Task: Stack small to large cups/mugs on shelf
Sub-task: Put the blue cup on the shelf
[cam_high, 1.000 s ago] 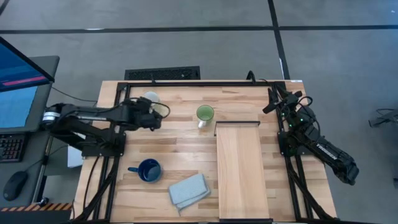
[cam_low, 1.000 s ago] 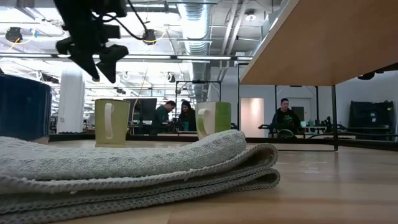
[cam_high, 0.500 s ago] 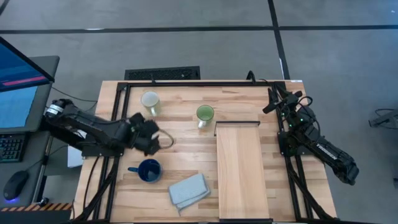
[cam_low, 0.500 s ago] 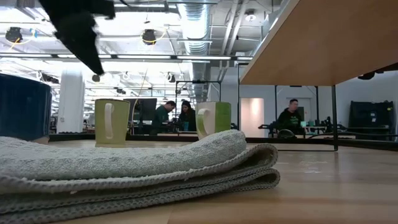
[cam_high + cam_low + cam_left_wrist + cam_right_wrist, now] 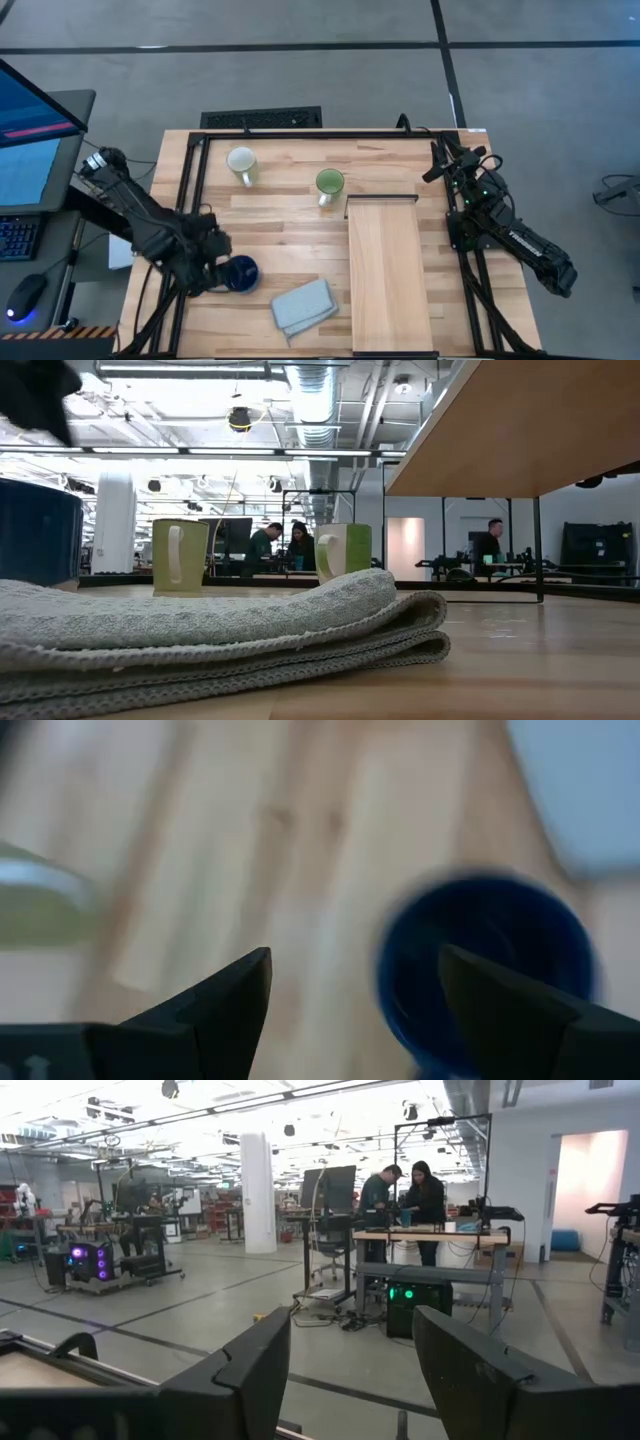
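Observation:
A dark blue mug (image 5: 243, 273) stands on the table near the left front; it shows blurred in the left wrist view (image 5: 487, 970) and at the left of the low view (image 5: 35, 530). My left gripper (image 5: 218, 272) hovers just left of it, open and empty (image 5: 355, 965). A white mug (image 5: 241, 163) stands at the far left and a light green mug (image 5: 329, 184) by the far end of the shelf (image 5: 385, 270). My right gripper (image 5: 437, 165) waits open (image 5: 352, 1330) at the table's far right.
A folded grey-blue cloth (image 5: 303, 305) lies near the front edge, between the blue mug and the shelf, and fills the foreground of the low view (image 5: 220, 630). A black frame (image 5: 300, 133) runs along the table's far and side edges. People stand in the room beyond (image 5: 400, 1185).
My left gripper has moved from beside the white mug at the far left toward the table's near edge and somewhat left, and is now next to the dark blue mug. The mugs, cloth and shelf have not moved.

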`<act>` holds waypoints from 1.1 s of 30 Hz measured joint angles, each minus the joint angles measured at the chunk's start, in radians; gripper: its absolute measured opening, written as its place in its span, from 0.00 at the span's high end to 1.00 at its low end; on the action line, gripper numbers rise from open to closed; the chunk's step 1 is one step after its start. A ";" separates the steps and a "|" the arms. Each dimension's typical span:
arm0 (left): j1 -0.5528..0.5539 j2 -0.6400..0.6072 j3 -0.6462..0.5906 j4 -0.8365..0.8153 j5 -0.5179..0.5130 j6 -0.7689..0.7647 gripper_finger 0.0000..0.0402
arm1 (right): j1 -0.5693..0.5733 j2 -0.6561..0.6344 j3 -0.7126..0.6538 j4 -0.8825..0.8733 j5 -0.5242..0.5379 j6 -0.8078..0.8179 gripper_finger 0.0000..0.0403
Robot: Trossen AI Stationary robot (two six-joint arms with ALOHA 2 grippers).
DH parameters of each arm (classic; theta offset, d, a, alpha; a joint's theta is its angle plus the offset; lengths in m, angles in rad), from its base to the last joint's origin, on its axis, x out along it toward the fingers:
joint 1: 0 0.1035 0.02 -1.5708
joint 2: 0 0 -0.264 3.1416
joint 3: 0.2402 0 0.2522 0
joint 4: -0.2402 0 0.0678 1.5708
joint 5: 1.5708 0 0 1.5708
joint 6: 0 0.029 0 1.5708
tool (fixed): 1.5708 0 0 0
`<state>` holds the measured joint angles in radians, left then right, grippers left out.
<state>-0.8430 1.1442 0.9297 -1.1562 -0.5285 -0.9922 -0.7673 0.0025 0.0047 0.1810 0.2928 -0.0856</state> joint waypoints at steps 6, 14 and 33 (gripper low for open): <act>-0.141 0.003 0.000 0.039 0.114 -0.075 0.31 | 0.000 0.000 0.000 0.000 0.000 0.014 0.42; -0.287 0.003 0.000 0.046 0.093 -0.119 0.31 | 0.000 0.000 0.000 0.000 0.000 0.061 0.42; -0.303 0.003 -0.052 0.075 0.050 -0.075 0.31 | -0.001 0.000 0.000 -0.001 0.000 0.052 0.42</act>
<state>-1.1461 1.1473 0.8772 -1.0811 -0.4786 -1.0676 -0.7681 0.0025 0.0048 0.1804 0.2928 -0.0338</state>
